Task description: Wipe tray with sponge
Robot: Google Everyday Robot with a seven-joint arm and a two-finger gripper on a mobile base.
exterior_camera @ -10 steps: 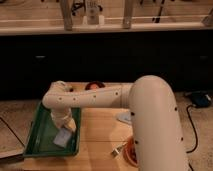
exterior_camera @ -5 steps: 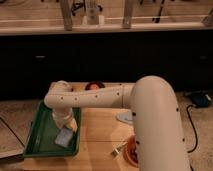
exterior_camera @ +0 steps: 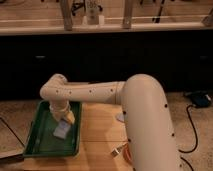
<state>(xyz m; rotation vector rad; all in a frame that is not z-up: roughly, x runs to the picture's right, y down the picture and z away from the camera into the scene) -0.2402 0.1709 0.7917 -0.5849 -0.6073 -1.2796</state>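
The dark green tray lies at the left end of the wooden table. The pale blue-grey sponge rests on the tray floor, right of its middle. My white arm reaches left over the table and bends down into the tray. My gripper points down onto the sponge's upper end and holds it; a yellowish part shows at its tip.
The wooden table top runs to the right of the tray. An orange-rimmed plate and a small metal piece lie near the arm's base. A dark counter front and a shelf stand behind. A black cable lies on the floor at right.
The gripper and the sponge have shifted a little toward the back of the tray; the arm has kept its pose.
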